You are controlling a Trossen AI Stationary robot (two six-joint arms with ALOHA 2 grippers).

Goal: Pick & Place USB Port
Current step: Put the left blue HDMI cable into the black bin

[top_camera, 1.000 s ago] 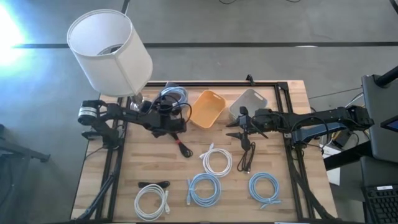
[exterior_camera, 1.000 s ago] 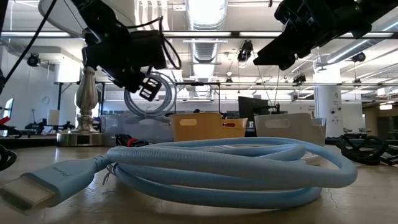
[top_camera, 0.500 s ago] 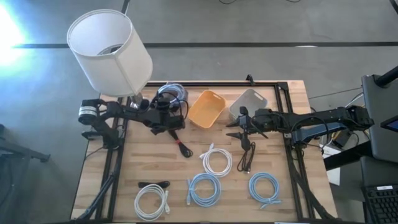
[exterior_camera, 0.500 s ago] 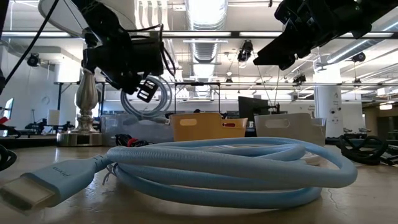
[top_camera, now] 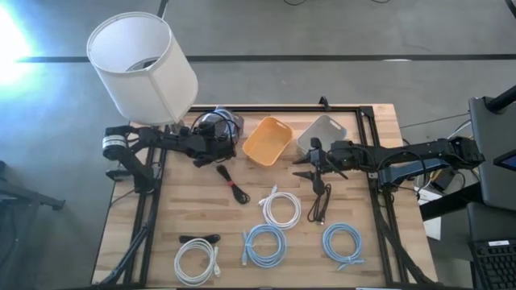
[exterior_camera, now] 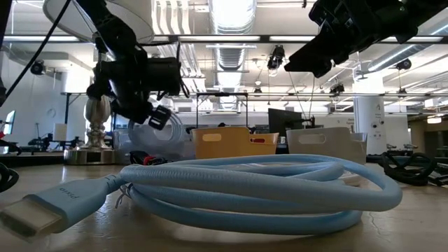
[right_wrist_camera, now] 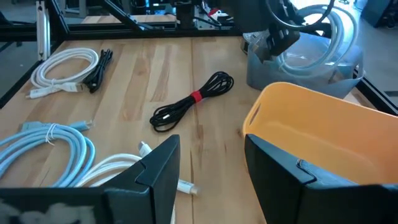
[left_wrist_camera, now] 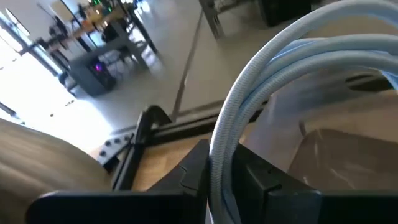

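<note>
My left gripper (top_camera: 211,145) is at the table's far left, shut on a light blue coiled cable (top_camera: 223,121) (left_wrist_camera: 249,106), held over a clear bin (top_camera: 234,119) (right_wrist_camera: 311,65). In the right wrist view the coil's (right_wrist_camera: 320,28) lower loops reach down inside the bin's walls. My right gripper (top_camera: 310,166) (right_wrist_camera: 208,171) is open and hovers above the table in front of the grey bin (top_camera: 322,133), beside a black cable (top_camera: 321,201), touching nothing. My left gripper pinches the coil's bundled strands (left_wrist_camera: 225,146) between its two fingers (left_wrist_camera: 193,171), which lie across the strands. It comes from the table's left, slanting down. The coil hangs from the fingers (exterior_camera: 159,115), its lower part inside the clear bin.
An orange bin (top_camera: 268,138) stands between the clear and grey bins. A lamp (top_camera: 141,64) rises at the far left corner. On the table lie a black cable with a red tie (top_camera: 235,190), white coils (top_camera: 280,208) (top_camera: 197,259) and blue coils (top_camera: 264,244) (top_camera: 344,242).
My left gripper has moved toward the table's far left and come down, carrying the blue coil with it; the coil now hangs lower, over and into the clear bin.
</note>
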